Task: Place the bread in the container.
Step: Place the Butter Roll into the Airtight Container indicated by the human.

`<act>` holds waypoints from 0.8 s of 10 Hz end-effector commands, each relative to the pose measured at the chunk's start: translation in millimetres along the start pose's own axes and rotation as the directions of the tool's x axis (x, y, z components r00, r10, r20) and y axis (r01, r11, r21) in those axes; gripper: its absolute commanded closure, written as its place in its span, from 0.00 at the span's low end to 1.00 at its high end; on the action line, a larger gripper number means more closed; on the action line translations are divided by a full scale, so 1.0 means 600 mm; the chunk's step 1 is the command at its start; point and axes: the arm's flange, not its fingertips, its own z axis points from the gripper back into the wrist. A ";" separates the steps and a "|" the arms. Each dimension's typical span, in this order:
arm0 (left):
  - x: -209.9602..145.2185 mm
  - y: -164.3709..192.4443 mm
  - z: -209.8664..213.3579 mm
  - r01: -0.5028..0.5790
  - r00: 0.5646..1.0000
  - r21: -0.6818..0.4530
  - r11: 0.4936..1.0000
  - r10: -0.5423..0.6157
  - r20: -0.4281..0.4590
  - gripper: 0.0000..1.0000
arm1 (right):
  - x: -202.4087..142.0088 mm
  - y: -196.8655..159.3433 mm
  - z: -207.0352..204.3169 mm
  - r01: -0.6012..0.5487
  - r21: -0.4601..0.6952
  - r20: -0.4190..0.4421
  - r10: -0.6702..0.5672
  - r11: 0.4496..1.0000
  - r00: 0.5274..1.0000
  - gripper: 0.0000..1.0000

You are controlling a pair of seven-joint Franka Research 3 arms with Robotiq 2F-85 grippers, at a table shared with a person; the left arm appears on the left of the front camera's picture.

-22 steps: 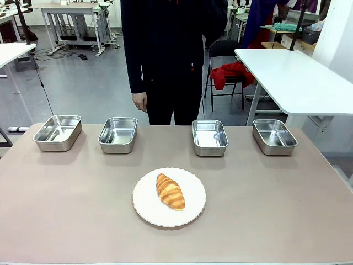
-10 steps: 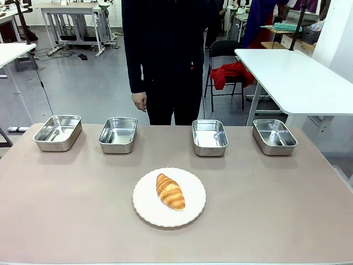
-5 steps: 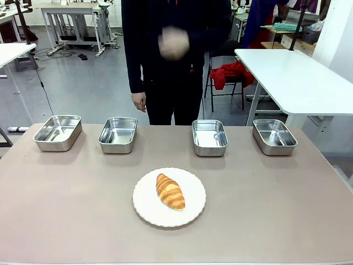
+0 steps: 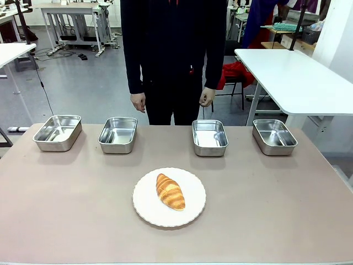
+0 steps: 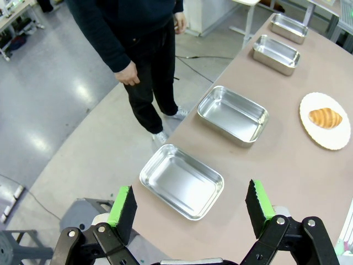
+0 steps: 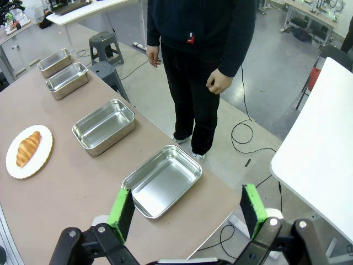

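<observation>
Person's raised hand (image 4: 206, 98) has dropped from chest height and now hangs at the side with fingers loosely curled. Their other hand (image 4: 139, 101) hangs where it was. Nothing on the table has shifted.

Golden-brown ridged croissant (image 4: 170, 191) lies roughly centred on the round white plate (image 4: 148, 212), long axis diagonal. It is not in any tray. The plate sits mid-width on the tan tabletop (image 4: 66, 210), on the robot's side of the tray row.

Four shallow rectangular stainless-steel trays stand in a row along the far edge: far-left tray (image 4: 57, 132), inner-left tray (image 4: 117, 134), inner-right tray (image 4: 209, 137), far-right tray (image 4: 274, 136). Each shows a bare steel bottom. The plate lines up with the gap between the two inner trays, well apart from both. I can't tell which tray is the target.

Left gripper (image 5: 190, 185): jaws spread wide and released, green pads (image 5: 118, 205) well apart, nothing between them. It hangs high over the far-left tray (image 5: 182, 182) at the table's corner. The inner-left tray (image 5: 233, 113) is next along, and the croissant (image 5: 325, 117) on its plate (image 5: 326, 142) is farther off.

Right gripper (image 6: 186, 190): jaws also spread wide, pads (image 6: 120, 212) apart, gripping nothing. It hangs high over the far-right tray (image 6: 162, 179). The inner-right tray (image 6: 105, 126) lies beyond it, and the croissant (image 6: 28, 148) is well off to the side.

The person stands in dark clothes at the far edge, behind the inner trays.
</observation>
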 end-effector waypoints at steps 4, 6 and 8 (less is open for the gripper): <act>0.000 0.000 0.000 -0.007 1.000 0.006 1.000 0.007 0.016 0.00 | 0.004 0.002 0.000 -0.004 0.001 0.003 0.004 1.000 1.000 0.00; 0.000 0.000 0.000 -0.007 1.000 0.006 1.000 0.007 0.016 0.00 | 0.004 0.002 0.000 -0.004 0.001 0.003 0.004 1.000 1.000 0.00; 0.000 0.000 0.000 -0.007 1.000 0.006 1.000 0.007 0.016 0.00 | 0.004 0.002 0.000 -0.004 0.001 0.003 0.004 1.000 1.000 0.00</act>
